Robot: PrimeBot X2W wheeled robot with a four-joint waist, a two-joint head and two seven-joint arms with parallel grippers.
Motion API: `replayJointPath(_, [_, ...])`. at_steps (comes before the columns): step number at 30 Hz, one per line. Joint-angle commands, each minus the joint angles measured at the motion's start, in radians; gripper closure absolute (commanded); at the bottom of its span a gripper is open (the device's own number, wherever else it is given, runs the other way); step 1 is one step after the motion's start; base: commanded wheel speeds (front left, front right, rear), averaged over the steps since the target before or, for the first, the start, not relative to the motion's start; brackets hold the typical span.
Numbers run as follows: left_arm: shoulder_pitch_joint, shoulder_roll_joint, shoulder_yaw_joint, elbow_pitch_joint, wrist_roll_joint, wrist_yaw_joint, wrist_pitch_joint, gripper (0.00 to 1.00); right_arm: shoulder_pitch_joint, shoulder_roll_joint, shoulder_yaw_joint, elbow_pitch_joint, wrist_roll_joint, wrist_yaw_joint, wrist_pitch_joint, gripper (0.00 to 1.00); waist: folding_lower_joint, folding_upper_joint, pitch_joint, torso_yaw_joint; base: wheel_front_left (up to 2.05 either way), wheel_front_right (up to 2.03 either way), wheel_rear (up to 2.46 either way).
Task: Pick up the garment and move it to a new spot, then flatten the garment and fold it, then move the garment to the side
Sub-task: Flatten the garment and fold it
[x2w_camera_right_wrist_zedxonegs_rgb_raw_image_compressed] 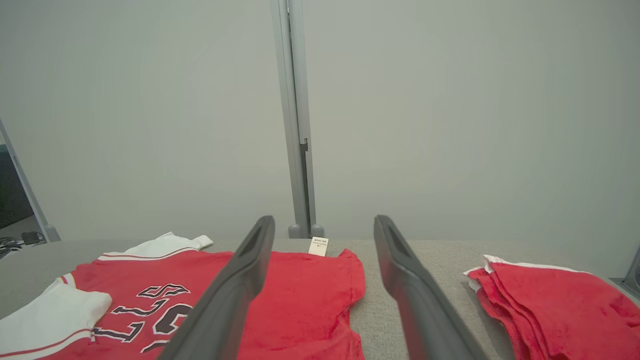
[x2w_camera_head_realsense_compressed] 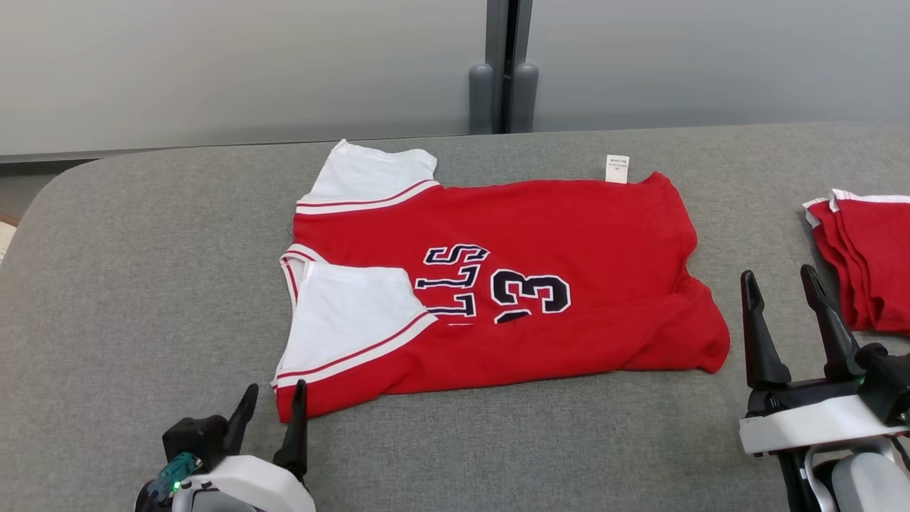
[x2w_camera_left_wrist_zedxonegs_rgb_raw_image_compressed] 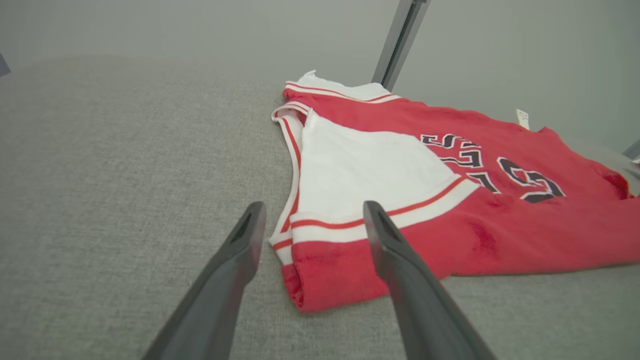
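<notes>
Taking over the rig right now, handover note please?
Left gripper: open, empty, at the near-left corner of the red jersey.
Right gripper: open, empty, between the jersey and the stack of folded red garments.
Jersey: flat on the grey table, near white sleeve folded onto the body, near edge seemingly folded over the lettering.
Done: placed, flattened, fold apparently begun.
Left: finish folding, move it to the side.

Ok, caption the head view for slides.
Red printed jersey on grey fabric tabletop; open left gripper at its corner, open right gripper beside.
</notes>
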Motion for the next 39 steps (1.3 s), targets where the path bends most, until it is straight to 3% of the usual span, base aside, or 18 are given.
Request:
replayJointPath(1, [-0.026, 0.004, 0.001, 0.031, -0.004, 0.007, -0.001, 0.00, -0.011, -0.006, -0.001, 0.005, -0.002, -0.001, -0.001, 0.00, 0.0000, 0.0000, 0.007, -0.009, 0.00, 0.00, 0.00])
replayJointPath(7, [-0.076, 0.007, 0.021, 0.173, 0.012, 0.053, -0.001, 0.00, -0.016, -0.014, 0.003, 0.007, -0.001, -0.001, -0.001, 0.00, 0.0000, 0.0000, 0.022, -0.031, 0.00, 0.00, 0.00])
replayJointPath(15, [-0.132, 0.004, -0.002, 0.333, 0.003, 0.033, 0.008, 0.00, -0.028, -0.015, 0.000, 0.016, -0.013, -0.001, -0.001, 0.00, 0.0000, 0.0000, 0.032, -0.040, 0.00, 0.00, 0.00])
replayJointPath(17, [-0.144, 0.004, -0.011, 0.360, -0.001, 0.023, 0.010, 1.00, -0.027, -0.014, -0.007, 0.025, -0.014, -0.001, -0.001, 0.00, 0.0000, 0.0000, 0.032, -0.037, 0.00, 0.00, 0.00])
replayJointPath(22, [-0.182, 0.014, -0.010, 0.338, -0.013, 0.004, 0.003, 1.00, -0.027, 0.000, -0.021, 0.094, -0.011, -0.001, 0.001, 0.00, 0.0000, 0.0000, 0.030, -0.025, 0.00, 0.00, 0.00])
replayJointPath(32, [-0.130, 0.024, 0.057, 0.031, 0.057, 0.026, -0.001, 1.00, -0.091, 0.038, -0.034, 0.292, 0.040, -0.001, 0.102, 0.00, 0.0000, 0.0000, 0.035, 0.006, 0.00, 0.00, 0.00])
replayJointPath(39, [-0.098, 0.016, 0.055, -0.024, 0.080, 0.007, -0.001, 1.00, -0.148, 0.077, -0.046, 0.429, 0.097, -0.001, 0.171, 0.00, 0.0000, 0.0000, 0.044, 0.028, 0.00, 0.00, 0.00])
